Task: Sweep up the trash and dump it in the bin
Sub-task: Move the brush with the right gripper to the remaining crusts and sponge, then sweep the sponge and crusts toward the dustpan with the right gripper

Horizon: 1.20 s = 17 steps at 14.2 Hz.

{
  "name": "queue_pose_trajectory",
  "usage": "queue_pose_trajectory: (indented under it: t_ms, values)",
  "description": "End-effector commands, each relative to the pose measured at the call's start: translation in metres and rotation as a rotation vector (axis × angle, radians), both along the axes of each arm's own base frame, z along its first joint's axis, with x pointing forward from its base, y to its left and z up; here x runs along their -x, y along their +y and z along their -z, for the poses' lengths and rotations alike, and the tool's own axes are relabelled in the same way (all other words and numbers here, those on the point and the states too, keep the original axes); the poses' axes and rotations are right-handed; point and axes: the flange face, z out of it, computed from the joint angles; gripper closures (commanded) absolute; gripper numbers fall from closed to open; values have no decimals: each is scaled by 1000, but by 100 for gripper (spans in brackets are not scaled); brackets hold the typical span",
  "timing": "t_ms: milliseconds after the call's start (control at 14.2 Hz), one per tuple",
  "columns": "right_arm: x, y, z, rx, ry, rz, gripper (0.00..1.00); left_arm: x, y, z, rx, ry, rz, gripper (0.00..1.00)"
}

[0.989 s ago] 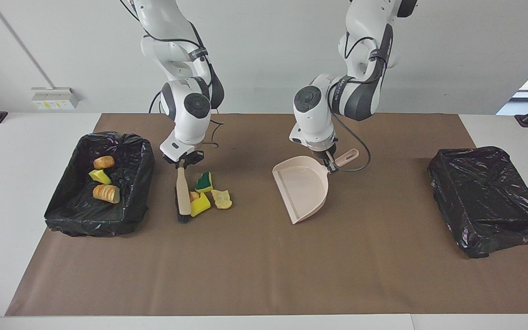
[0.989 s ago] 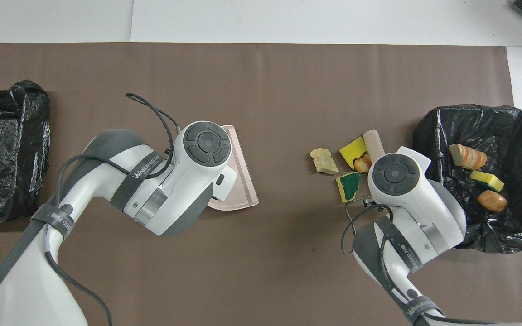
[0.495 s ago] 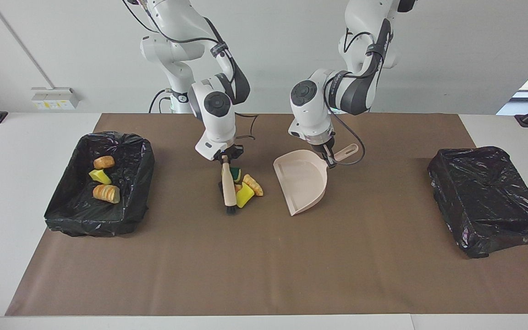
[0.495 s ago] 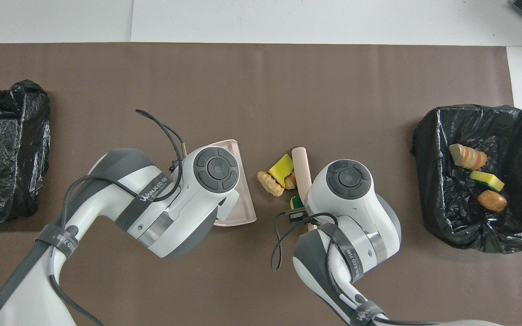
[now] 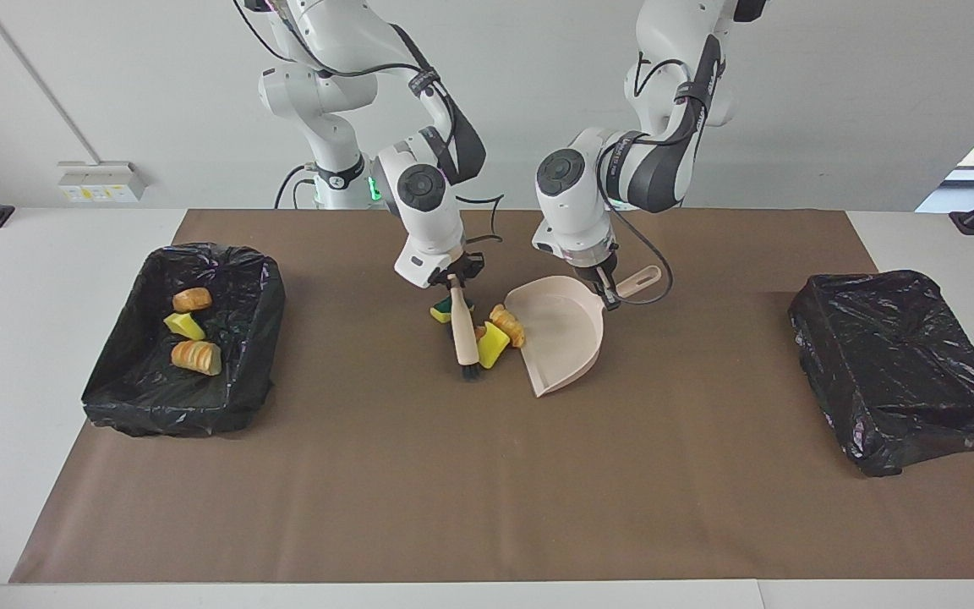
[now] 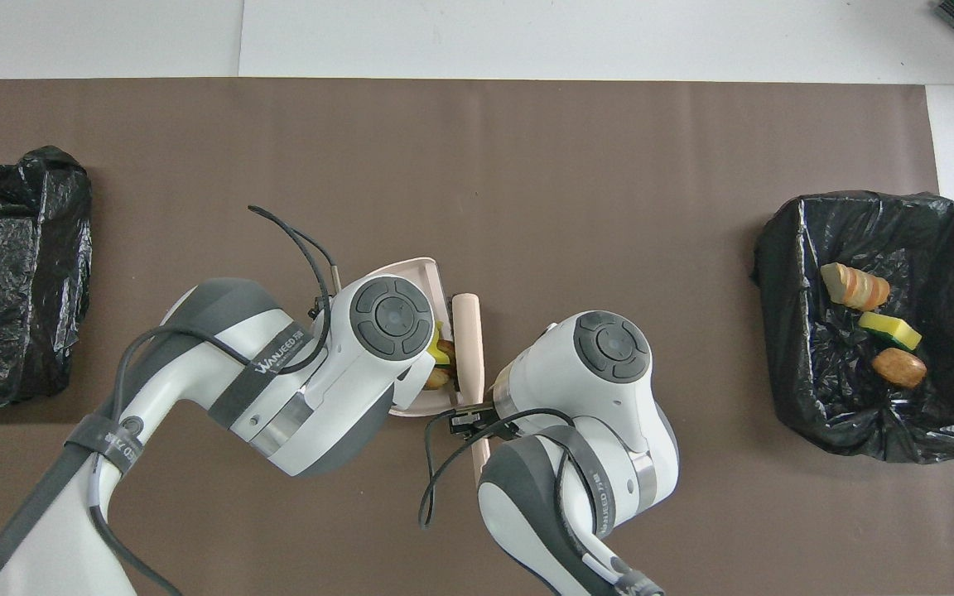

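Note:
My right gripper (image 5: 453,283) is shut on the handle of a beige brush (image 5: 463,334), bristles down on the brown mat. Several loose trash chunks lie against the brush: a green-backed sponge (image 5: 440,311), a yellow sponge (image 5: 494,345) and a tan bread lump (image 5: 509,326) at the mouth of the beige dustpan (image 5: 567,338). My left gripper (image 5: 608,294) is shut on the dustpan's handle and holds its lip on the mat. In the overhead view the brush (image 6: 467,331) lies beside the dustpan (image 6: 411,269), and both wrists hide the grippers.
A black-lined bin (image 5: 260,334) at the right arm's end of the table holds three trash chunks (image 5: 196,356), also seen from overhead (image 6: 883,331). A second black-bagged bin (image 5: 901,364) stands at the left arm's end. A brown mat (image 5: 487,491) covers the table.
My right gripper swept the brush and the loose chunks toward the left arm's end, up to the dustpan's mouth. The dustpan shifted slightly toward the robots.

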Motion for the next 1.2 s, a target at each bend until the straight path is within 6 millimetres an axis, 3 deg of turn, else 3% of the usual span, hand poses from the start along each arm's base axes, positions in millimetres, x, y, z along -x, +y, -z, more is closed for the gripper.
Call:
queue_pose_trajectory:
  t_ms: [0, 141, 283, 424, 565, 918, 1130]
  values:
    - [-5, -29, -57, -6, -3, 19, 100, 10, 3, 3, 5, -18, 34, 100]
    - [-2, -67, -86, 71, 1, 34, 100, 9, 2, 3, 16, -25, 38, 100]
    - [11, -80, -89, 235, -28, 3, 100, 9, 4, 4, 13, -11, 71, 100]
    - [41, -107, -72, 369, -16, -26, 100, 11, 5, 7, 9, 4, 95, 100]
    - [66, -124, -41, 456, 40, -41, 100, 15, 8, 9, 2, 7, 101, 100]
    - [64, -106, 6, 380, 113, 2, 100, 35, 13, 14, -10, -3, 137, 100]
    - [65, -63, 24, 251, 87, 10, 100, 41, 8, 23, -19, 7, 157, 100]
